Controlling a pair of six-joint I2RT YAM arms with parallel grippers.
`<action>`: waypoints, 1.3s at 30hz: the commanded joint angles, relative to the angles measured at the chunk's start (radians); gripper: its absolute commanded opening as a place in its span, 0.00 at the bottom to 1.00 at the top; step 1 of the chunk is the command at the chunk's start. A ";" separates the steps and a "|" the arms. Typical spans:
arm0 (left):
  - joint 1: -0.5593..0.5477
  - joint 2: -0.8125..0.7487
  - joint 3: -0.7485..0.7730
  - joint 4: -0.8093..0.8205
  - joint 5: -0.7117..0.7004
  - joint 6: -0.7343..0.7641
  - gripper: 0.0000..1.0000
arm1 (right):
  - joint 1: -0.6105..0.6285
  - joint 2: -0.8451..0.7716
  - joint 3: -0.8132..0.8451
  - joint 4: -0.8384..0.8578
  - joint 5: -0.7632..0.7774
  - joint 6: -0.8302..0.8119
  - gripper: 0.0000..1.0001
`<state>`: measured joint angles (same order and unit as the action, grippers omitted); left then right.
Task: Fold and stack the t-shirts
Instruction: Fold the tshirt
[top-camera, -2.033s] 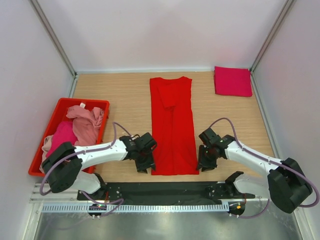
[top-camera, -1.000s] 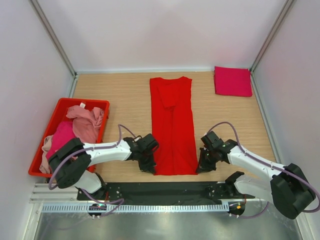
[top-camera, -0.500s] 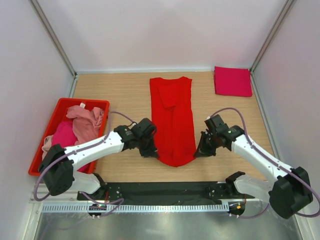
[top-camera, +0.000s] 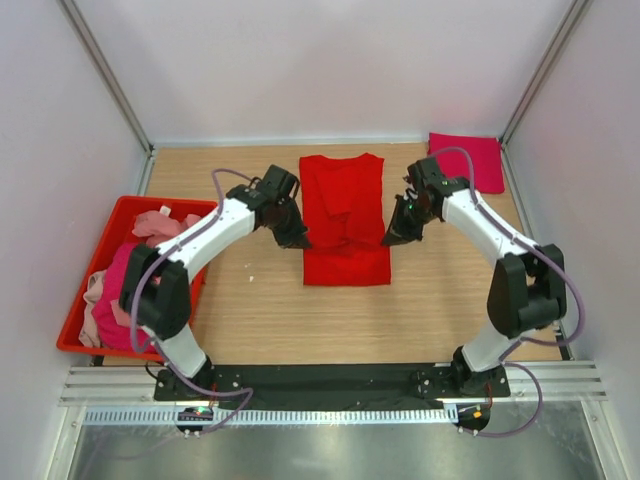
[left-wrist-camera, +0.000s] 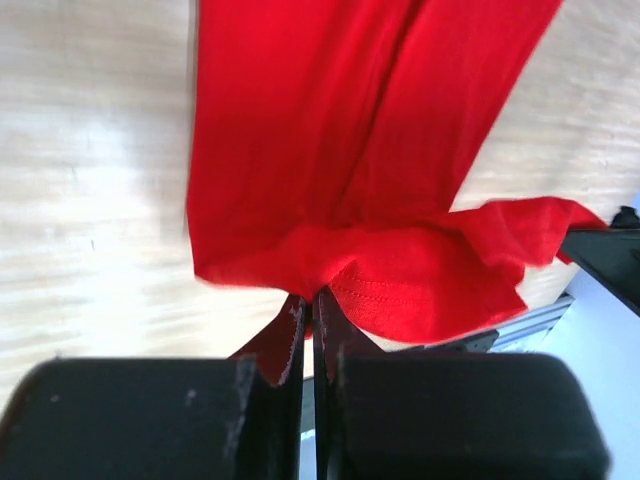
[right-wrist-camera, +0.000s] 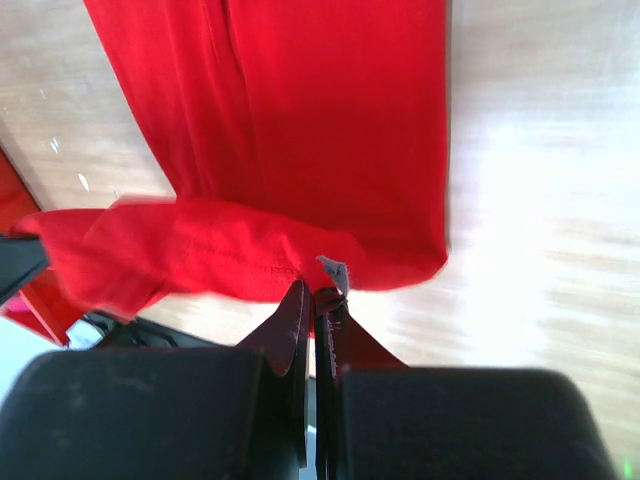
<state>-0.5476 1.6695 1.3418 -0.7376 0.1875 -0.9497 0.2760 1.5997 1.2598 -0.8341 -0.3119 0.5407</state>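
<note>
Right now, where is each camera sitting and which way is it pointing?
Top external: above and behind the arm bases, facing down on the table; both arms show, reaching to the red t-shirt.
Left wrist: on the left arm, looking along its left fingers, shut on the shirt's hem, down at the table.
Right wrist: on the right arm, looking along its right fingers, likewise shut on the hem.
Shared: both wrist views show that raised hem.
</note>
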 joint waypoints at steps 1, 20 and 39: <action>0.049 0.088 0.109 -0.023 0.061 0.084 0.00 | -0.037 0.084 0.140 0.003 -0.027 -0.065 0.01; 0.153 0.412 0.434 0.000 0.165 0.085 0.00 | -0.097 0.463 0.536 -0.034 -0.084 -0.056 0.01; 0.199 0.582 0.551 0.014 0.184 0.057 0.00 | -0.133 0.623 0.638 0.015 -0.124 -0.035 0.06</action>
<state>-0.3641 2.2391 1.8439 -0.7464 0.3443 -0.8829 0.1509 2.2051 1.8359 -0.8513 -0.4122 0.4965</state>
